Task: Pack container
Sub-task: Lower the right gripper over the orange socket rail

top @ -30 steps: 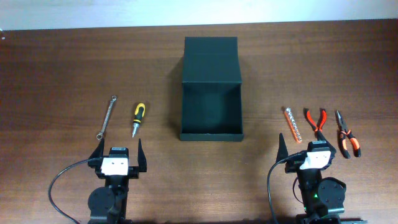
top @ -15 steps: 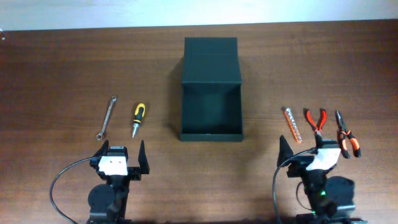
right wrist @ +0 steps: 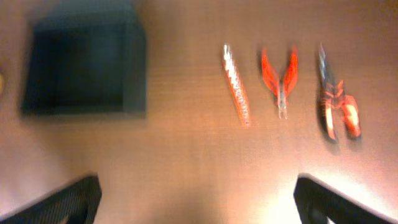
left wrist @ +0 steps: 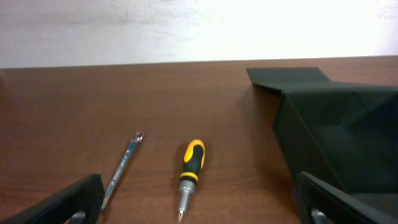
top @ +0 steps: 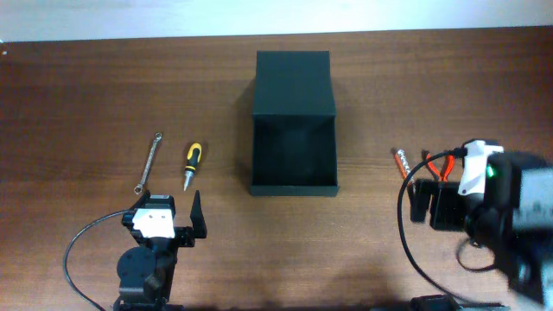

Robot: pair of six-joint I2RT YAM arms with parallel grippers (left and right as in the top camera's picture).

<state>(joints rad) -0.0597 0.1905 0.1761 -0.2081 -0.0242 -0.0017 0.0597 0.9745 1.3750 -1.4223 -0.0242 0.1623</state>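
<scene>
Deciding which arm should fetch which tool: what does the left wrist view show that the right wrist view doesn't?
Only the left wrist view: a silver wrench and a screwdriver with a yellow-and-black handle, lying side by side left of the container, plus the pale wall behind. Only the right wrist view, which is blurred: an orange strip-shaped tool, red-handled pliers and orange-and-black pliers, in a row right of the container. Both: the open black container and the brown table.
</scene>
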